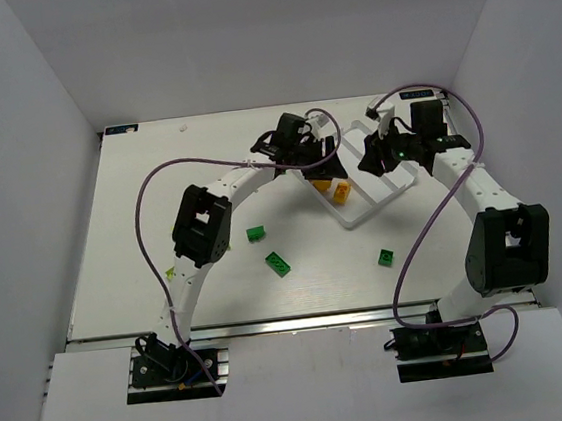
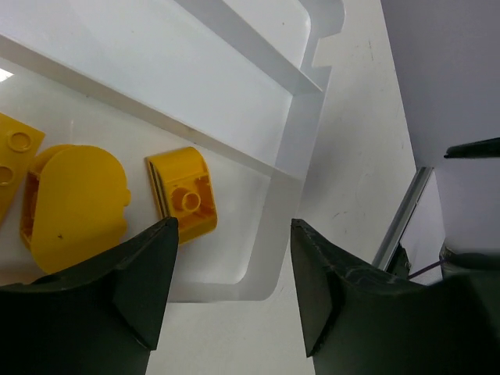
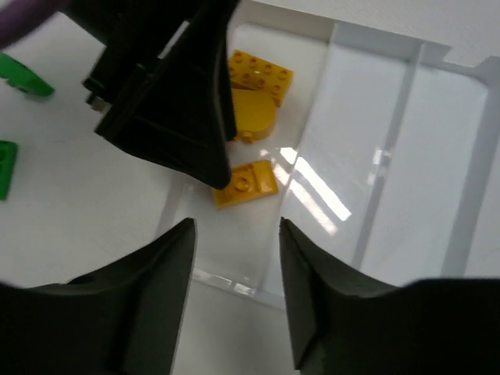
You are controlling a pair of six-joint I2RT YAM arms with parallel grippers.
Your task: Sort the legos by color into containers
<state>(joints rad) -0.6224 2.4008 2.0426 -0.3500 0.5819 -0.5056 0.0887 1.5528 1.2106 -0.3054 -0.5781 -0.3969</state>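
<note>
The white tray [image 1: 391,187] has three long compartments. Its leftmost compartment holds orange legos: a small brick [image 2: 183,195], a round piece [image 2: 74,207] and a flat plate [image 2: 12,156]. In the right wrist view they show as a small brick [image 3: 246,183], a round piece [image 3: 254,113] and a studded plate [image 3: 259,70]. My left gripper [image 1: 318,162] is open and empty above that compartment's near end [image 2: 233,226]. My right gripper [image 1: 386,156] is open and empty over the tray [image 3: 234,226]. Three dark green legos [image 1: 255,233], [image 1: 279,263], [image 1: 385,257] lie on the table.
A pale yellow-green lego [image 1: 170,273] lies by the left arm. The other two tray compartments [image 3: 437,156] show no bricks. The left gripper's black fingers [image 3: 172,101] fill the upper left of the right wrist view, close to my right gripper. White walls enclose the table.
</note>
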